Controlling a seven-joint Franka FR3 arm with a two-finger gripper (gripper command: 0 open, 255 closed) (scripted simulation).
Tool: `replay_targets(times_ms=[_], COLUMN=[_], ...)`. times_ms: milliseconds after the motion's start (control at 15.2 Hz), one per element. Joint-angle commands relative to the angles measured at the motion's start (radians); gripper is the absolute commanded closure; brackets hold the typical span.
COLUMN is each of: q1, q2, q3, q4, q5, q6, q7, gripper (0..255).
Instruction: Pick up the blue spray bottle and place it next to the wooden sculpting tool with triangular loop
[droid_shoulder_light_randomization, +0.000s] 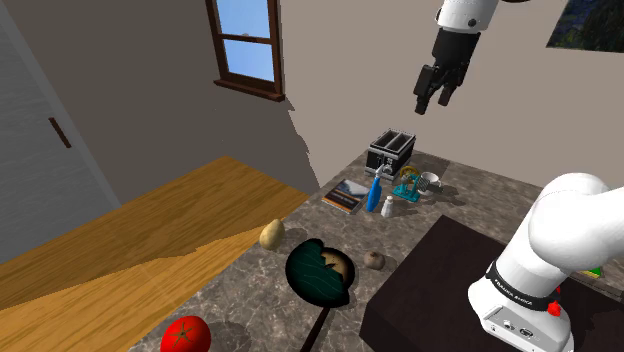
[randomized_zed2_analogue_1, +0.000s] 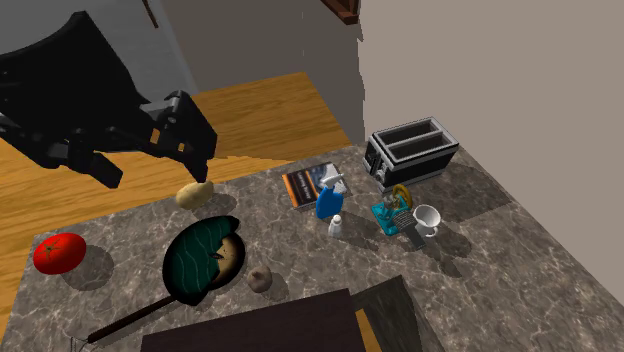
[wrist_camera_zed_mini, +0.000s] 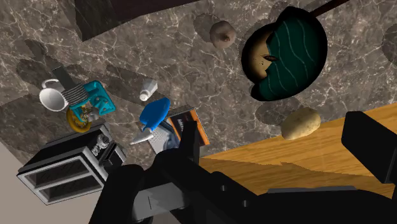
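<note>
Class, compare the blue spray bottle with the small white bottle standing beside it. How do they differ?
The blue spray bottle is blue with a pale trigger head; the small white bottle is white all over. The blue spray bottle is clearly taller than the small white bottle. Both stand upright on the marbled counter.

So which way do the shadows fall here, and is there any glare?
Second exterior view: soft shadows stretch from the tomato, cup and toaster toward that view's right. Wrist view: similar dark patches lie on the marbled counter beside the things. Shoulder view: even light, no glare; the open claw hangs black against the wall.
</note>
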Motion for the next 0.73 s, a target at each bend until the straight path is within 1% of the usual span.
replay_targets(times_ms=[0, 330, 660], q1=[0.0, -0.042, -0.077], q2=[0.0, 0.167, 0.341], q3=[0.0, -0.031, -0.065], q4=[0.0, 0.018, 0.059], q5=[0.0, 0.015, 0.037], q6=[0.0, 0.109, 0.202], q7=[0.0, 0.054, 0.101], gripper=[0, 0, 0])
